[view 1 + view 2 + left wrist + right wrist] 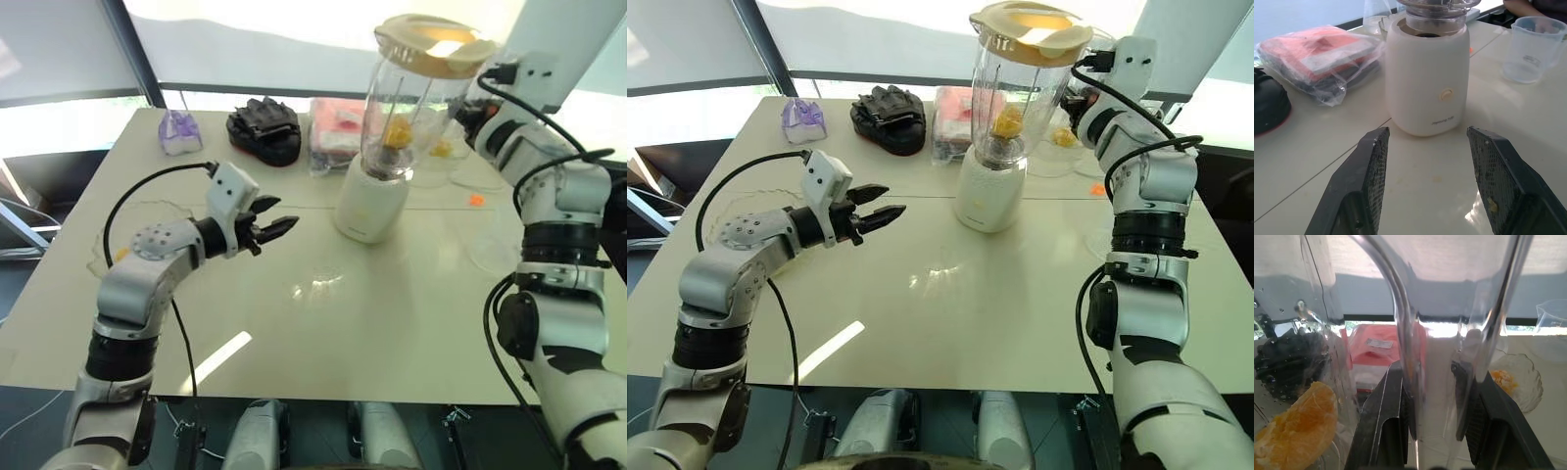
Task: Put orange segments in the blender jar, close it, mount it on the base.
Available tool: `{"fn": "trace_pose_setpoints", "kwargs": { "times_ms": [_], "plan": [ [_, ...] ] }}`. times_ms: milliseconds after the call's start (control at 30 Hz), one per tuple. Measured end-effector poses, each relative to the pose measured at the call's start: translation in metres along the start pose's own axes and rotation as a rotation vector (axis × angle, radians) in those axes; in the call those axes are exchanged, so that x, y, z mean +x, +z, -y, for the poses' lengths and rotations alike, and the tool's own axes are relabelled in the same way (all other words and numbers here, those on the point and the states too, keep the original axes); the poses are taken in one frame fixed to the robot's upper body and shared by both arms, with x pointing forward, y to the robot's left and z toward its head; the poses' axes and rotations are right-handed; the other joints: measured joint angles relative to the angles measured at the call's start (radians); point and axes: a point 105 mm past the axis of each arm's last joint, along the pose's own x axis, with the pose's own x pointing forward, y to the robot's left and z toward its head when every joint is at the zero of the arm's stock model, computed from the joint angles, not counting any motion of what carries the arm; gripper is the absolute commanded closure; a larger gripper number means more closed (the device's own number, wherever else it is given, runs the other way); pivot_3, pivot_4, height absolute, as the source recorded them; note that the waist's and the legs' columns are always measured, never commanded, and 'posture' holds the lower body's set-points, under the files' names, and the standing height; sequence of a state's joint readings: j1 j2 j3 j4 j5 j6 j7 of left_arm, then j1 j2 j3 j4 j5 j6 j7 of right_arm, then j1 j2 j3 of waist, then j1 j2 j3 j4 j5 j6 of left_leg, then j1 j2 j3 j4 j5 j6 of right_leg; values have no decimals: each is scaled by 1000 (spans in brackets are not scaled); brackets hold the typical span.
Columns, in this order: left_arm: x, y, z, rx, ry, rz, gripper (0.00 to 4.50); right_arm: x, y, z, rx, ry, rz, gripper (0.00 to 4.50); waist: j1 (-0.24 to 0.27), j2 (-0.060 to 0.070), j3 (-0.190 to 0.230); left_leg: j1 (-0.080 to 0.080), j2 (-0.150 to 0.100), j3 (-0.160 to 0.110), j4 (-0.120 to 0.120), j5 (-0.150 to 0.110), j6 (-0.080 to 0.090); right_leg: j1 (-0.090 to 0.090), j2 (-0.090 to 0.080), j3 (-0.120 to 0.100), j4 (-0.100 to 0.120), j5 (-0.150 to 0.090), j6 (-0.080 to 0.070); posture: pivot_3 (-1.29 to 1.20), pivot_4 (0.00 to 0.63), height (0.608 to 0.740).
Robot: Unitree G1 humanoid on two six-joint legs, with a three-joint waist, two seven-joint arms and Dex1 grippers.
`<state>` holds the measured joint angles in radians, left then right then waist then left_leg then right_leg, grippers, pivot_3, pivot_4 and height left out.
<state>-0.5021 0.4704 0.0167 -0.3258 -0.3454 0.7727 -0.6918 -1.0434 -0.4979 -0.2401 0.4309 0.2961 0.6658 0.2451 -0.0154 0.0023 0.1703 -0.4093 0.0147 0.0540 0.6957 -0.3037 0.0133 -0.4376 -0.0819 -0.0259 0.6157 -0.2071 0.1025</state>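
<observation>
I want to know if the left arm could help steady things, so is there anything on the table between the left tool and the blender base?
Nothing visible does. The left tool hangs open above bare table, facing the base directly. The black glove and bagged pink cloth lie off to one side.

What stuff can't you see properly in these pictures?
- Right gripper in the head views: hidden behind the blender jar.
- How many orange segments are inside: glare on the jar's wall blurs them.
- Whether the jar is locked into the base: its top is cut off by the left wrist view's edge.
- Label on the base: too small.
</observation>
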Motion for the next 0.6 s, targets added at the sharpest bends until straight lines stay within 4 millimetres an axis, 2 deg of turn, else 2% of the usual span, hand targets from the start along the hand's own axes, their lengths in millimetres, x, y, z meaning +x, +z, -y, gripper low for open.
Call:
{"fn": "trace_pose_setpoints", "kwargs": {
  "times_ms": [167,333,433,600],
  "plan": [
    [0,2,-1,11,9,11,1893,6,-2,-7,-37,46,-4,3456,0,0,0,0,0,0,0,0,0,1,0,0,0,0,0,0,150,740],
    [0,1,-2,10,20,11,1893,14,-3,1,-74,-2,10,3456,-1,0,0,2,0,0,0,0,0,2,0,0,0,0,0,0,150,740],
    [-1,-4,-1,2,25,3,1893,20,-16,9,-105,-41,-26,3456,1,0,0,2,0,0,0,0,0,2,0,0,0,0,0,0,150,740],
    [0,-5,-2,4,38,4,1893,23,-16,7,-118,-29,-24,3456,4,0,0,2,0,0,0,0,0,4,-1,0,-1,0,0,0,150,740]
  ]
}}
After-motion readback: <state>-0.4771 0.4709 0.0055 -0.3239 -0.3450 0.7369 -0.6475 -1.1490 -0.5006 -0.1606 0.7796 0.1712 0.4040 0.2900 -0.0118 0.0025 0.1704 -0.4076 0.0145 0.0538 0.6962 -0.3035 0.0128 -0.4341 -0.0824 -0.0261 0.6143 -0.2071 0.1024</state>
